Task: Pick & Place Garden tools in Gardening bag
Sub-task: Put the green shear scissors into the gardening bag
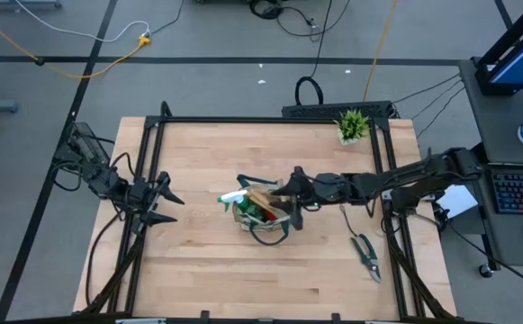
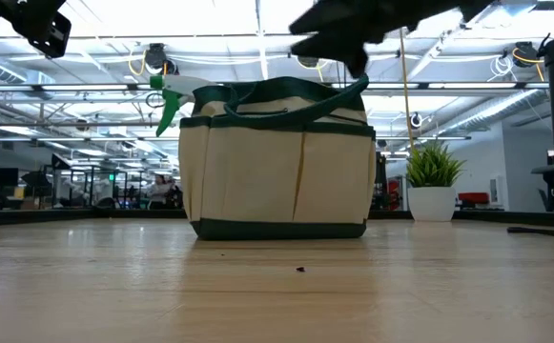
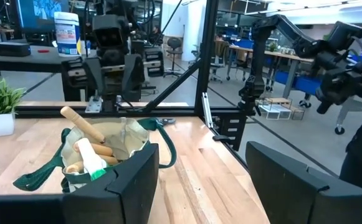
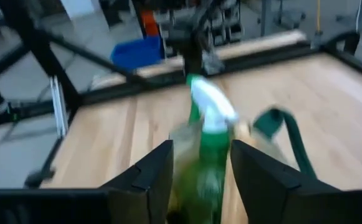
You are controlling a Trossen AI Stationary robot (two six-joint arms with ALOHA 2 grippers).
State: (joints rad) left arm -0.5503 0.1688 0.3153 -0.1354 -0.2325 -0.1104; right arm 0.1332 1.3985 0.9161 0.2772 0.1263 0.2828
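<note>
The worktop [image 1: 207, 279] is a pale wooden board inside a black frame, and it carries one bag, one potted plant and one loose pair of shears.

Two dark arms reach over it. The left arm waits near the left edge, its left tool [image 1: 164, 202] held level with its two fingers spread and nothing between them; in the left wrist view those fingers [image 3: 121, 186] stand well apart. The right arm stretches from the right edge to the middle, and the right tool [image 1: 295, 209] sits just above the bag's right part. In the right wrist view its fingers [image 4: 149, 171] are parted on either side of the spray bottle; whether they press on it cannot be told.

The single gardening bag [image 1: 263, 214] stands upright at about the middle of the worktop: boxy, tan fabric, dark green trim at rim and base, a dark green loop handle drooping over its side. Stitched pockets show on its wall in the low view.

One green spray bottle [image 1: 236, 197] with a white head pokes out of the bag toward the left edge. Three wooden handles [image 3: 84, 127] stick up from the bag.

One small spiky potted plant [image 1: 352, 126] stands near the far right corner.

One pair of pruning shears [image 1: 365, 255] lies flat near the right edge, well apart from the bag.
</note>
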